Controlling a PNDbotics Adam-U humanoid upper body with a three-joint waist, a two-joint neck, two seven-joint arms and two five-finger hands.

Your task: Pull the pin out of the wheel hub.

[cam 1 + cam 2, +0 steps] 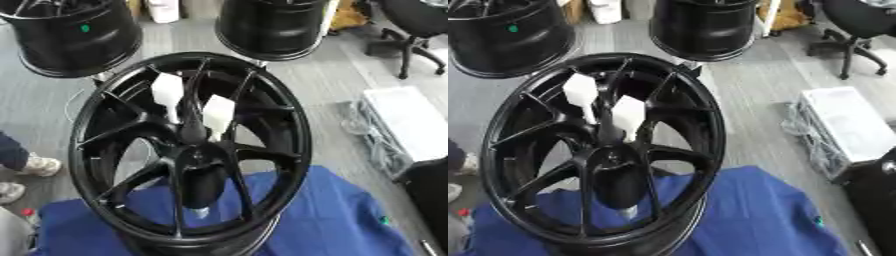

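Note:
A large black multi-spoke wheel hub (289,125) lies flat on a blue cloth (332,220), its face turned up toward me. Two white tapered pieces stick out near its centre: one (168,90) at the upper left, the other (219,114) just to its right, both pointing down toward the black centre boss (194,134). Below the centre, a dark oblong shape with a pale tip (202,212) shows between the spokes. Neither of my hands shows in either view.
Two more black wheels stand behind, at the back left (74,40) and back centre (271,27). An office chair (411,30) is at the upper right, a white crate (846,125) at the right, a dark bulk (430,192) below it. A person's shoes (35,165) are at the left.

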